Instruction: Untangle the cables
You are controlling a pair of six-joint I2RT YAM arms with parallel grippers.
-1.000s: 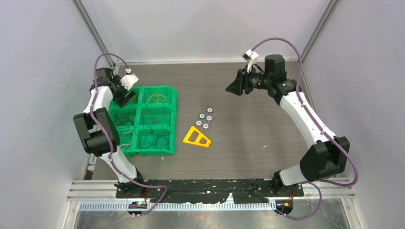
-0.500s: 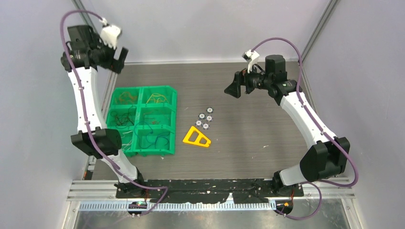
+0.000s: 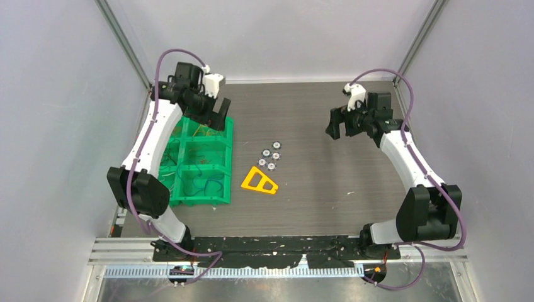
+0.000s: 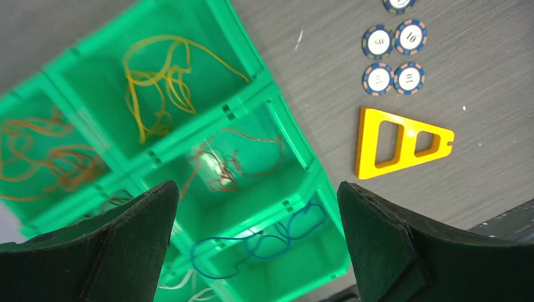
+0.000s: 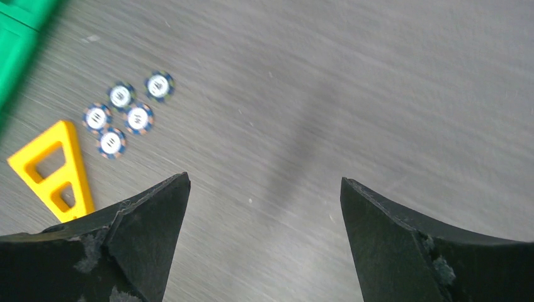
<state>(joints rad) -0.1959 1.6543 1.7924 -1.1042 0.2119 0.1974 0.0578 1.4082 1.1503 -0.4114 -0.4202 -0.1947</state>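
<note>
The cables lie sorted by colour in the compartments of a green tray (image 3: 230, 151) at the table's left. The left wrist view shows yellow cables (image 4: 160, 75), orange cables (image 4: 44, 151), red cables (image 4: 233, 160), blue cables (image 4: 264, 242) and a bit of white cable (image 4: 182, 286). My left gripper (image 3: 217, 113) hangs over the tray's back right corner. Seen from its wrist, the left gripper (image 4: 257, 189) is open and holds nothing. My right gripper (image 3: 334, 124) hovers over bare table at the back right. In its own view, the right gripper (image 5: 264, 179) is open and empty.
A flat yellow triangle (image 3: 259, 181) lies just right of the tray, with several poker chips (image 3: 271, 157) behind it. Both show in the wrist views as triangle (image 4: 397, 141), chips (image 4: 393, 60), triangle (image 5: 53, 170) and chips (image 5: 126, 113). Walls enclose the table.
The left arm rose from the tray to the back left corner, then swung right to the tray's back right corner. The right gripper moved right and turned down. Both grippers opened.
</note>
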